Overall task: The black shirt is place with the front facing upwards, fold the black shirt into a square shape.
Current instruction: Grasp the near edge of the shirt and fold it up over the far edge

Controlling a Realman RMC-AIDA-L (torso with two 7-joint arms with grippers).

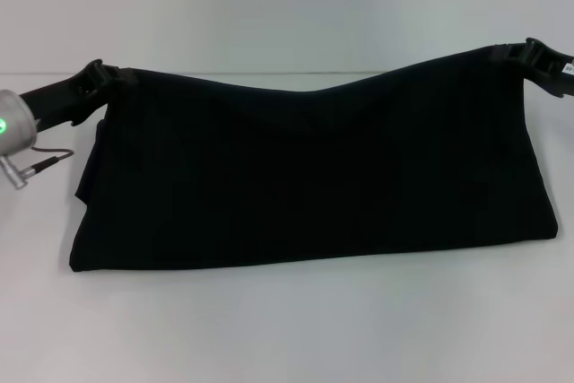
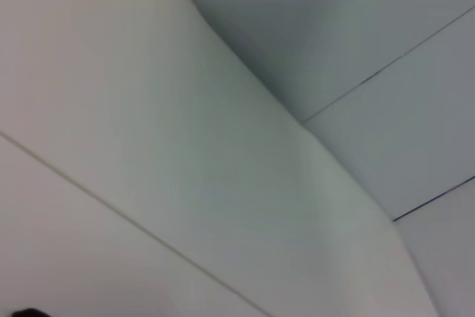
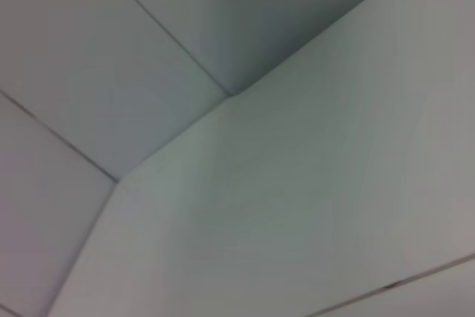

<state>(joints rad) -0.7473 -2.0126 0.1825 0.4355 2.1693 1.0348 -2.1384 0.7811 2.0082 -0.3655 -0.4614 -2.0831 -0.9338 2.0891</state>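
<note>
Shirt (image 1: 305, 177) hangs between left tool (image 1: 106, 78), right tool (image 1: 520, 53)

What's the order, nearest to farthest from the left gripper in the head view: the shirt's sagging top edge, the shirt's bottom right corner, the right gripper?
1. Sagging top edge of the black shirt, centre, nearest the left gripper.
2. Right gripper, far right.
3. Bottom right corner, far right, farthest.

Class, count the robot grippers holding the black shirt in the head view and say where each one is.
2. The left gripper clamps the black shirt at its upper left corner; the right gripper clamps its upper right corner. None seems hidden.
</note>
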